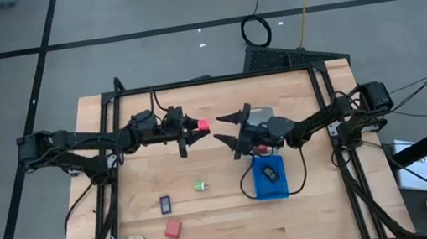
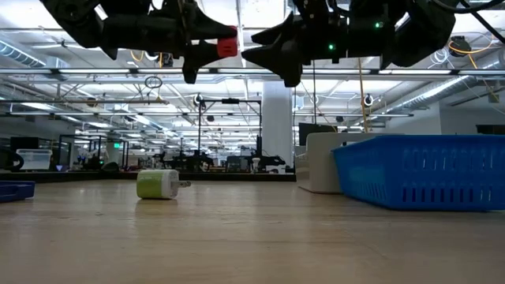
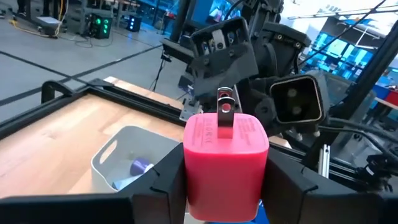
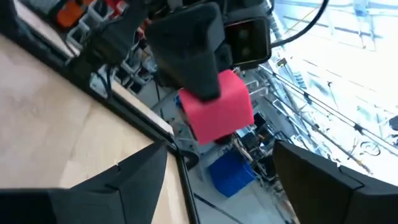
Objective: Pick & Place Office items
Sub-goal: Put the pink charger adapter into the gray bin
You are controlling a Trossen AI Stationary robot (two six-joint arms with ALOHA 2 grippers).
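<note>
- Left claw (image 1: 191, 131) grips the red charger block (image 1: 202, 125) above mid-table
- Right claw (image 1: 227, 126) faces it, jaws spread wide
- Handover advice: centre both fingers around the block before the left releases

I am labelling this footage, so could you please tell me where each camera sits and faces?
High: overhead, straight down on table, both arms.
Low: table height, level past green charger; arms above.
Left wrist: past its fingers gripping red charger, toward right arm.
Right wrist: past open fingers, toward left arm.
Shared: all four show the red charger.
</note>
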